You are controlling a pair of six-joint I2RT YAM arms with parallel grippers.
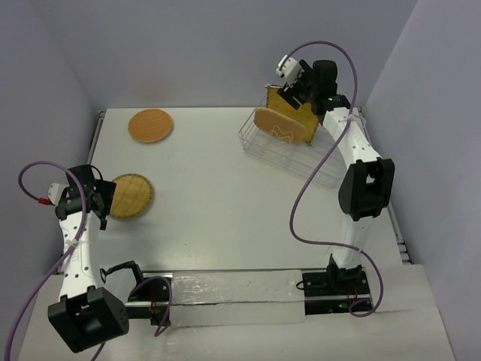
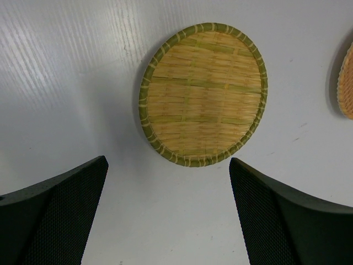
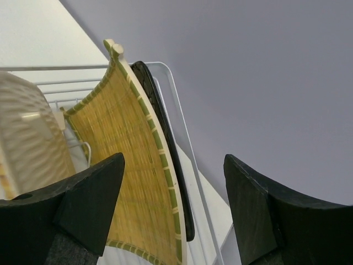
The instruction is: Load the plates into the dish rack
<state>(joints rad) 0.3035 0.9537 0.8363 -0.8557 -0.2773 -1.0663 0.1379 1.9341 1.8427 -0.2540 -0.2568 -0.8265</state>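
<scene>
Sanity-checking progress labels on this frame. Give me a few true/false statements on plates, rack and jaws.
1. The orange round plate and yellow round plate lie flat on the table. True.
2. The dish rack is empty. False: three plates stand in it.
3. The left jaws are shut on the yellow round plate. False: they are open, and the plate lies ahead of them, untouched.
4. In the rack, the black plate stands right beside the yellow woven square plate. True.
</scene>
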